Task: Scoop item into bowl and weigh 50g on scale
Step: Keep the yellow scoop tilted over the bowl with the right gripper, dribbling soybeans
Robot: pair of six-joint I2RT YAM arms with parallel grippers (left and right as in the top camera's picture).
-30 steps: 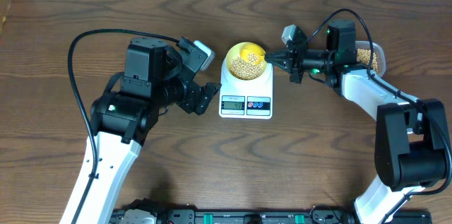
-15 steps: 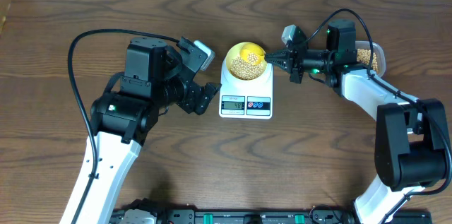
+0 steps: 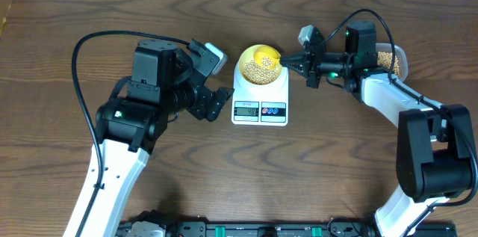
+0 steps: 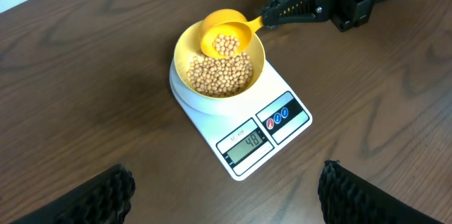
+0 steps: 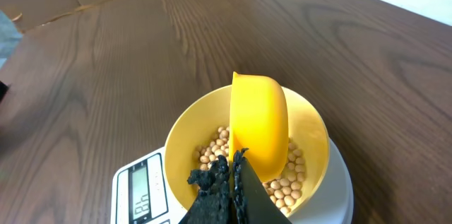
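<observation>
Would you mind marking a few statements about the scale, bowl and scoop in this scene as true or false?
1. The bowl sits on the scale. True.
2. The scoop has beans in it. True.
3. The left gripper holds the scoop. False: it is open and empty; the right gripper is shut on the scoop's handle.
4. The bowl is empty. False: beans cover its bottom.
5. The scale's display is blank. False: it shows digits.

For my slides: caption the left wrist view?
The right gripper holds bright yellow scoop of tan beans over pale yellow bowl on white scale.
</observation>
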